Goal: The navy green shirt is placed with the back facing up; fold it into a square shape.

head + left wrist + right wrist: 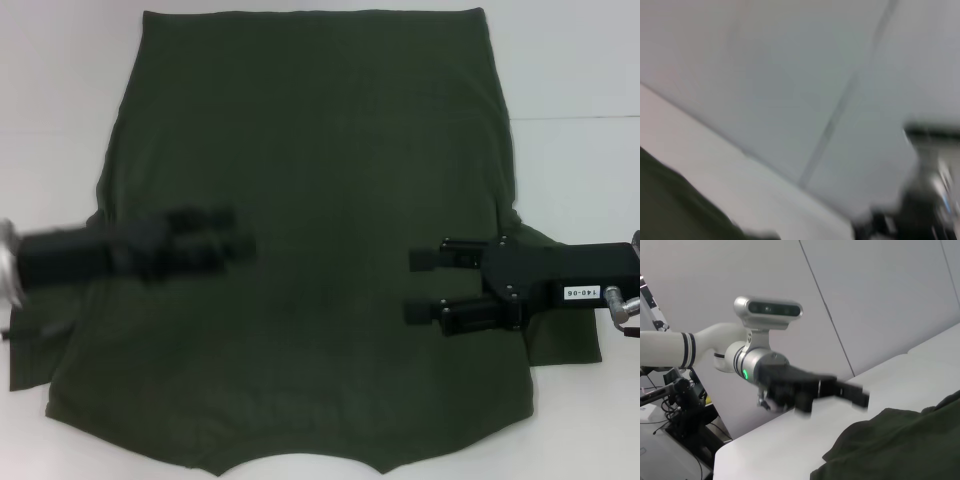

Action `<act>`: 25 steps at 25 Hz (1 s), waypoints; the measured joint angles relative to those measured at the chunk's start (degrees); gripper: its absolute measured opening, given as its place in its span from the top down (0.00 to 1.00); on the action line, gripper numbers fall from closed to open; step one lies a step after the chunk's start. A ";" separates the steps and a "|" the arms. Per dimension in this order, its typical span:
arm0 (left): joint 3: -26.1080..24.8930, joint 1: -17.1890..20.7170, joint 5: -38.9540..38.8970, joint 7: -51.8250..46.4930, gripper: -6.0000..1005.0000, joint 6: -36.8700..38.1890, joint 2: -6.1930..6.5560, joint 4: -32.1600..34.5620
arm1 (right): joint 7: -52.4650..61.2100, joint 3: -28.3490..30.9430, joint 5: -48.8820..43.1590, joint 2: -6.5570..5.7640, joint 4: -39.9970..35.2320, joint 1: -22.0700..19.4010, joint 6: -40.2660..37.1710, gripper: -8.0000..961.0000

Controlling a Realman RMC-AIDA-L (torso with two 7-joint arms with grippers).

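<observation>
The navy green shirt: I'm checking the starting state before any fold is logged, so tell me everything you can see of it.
The navy green shirt is dark olive, soft-looking fabric, spread flat on a white table, plain side up, no lettering showing. Its collar end points toward the robot, the straight hem far; short sleeves stick out at both sides. No fold is made yet. The left gripper and the open right gripper are over its sleeve-level sides; neither touches it.
</observation>
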 joint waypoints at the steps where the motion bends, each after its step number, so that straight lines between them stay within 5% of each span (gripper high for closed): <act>1: -2.42 0.19 0.01 -2.22 0.13 0.10 0.10 0.14 | 0.07 0.03 0.00 0.00 0.01 0.01 0.01 0.03; 7: -8.48 1.79 0.76 -24.08 0.13 -4.44 3.71 2.02 | 0.58 -0.15 0.00 -0.43 0.00 0.47 -0.17 0.03; 12: -12.27 5.54 6.79 -38.79 0.13 -6.35 5.16 7.80 | 0.68 -0.22 -0.11 -1.02 0.00 0.98 -0.47 0.03; 18: -18.14 6.08 21.10 -47.23 0.13 -7.08 6.77 9.45 | 2.04 -0.26 -1.92 -1.26 -0.01 1.62 -0.49 0.03; 25: -20.71 6.15 30.50 -49.50 0.13 -11.30 7.10 9.36 | 2.28 -0.48 -2.86 -0.96 -0.01 1.85 -0.56 0.03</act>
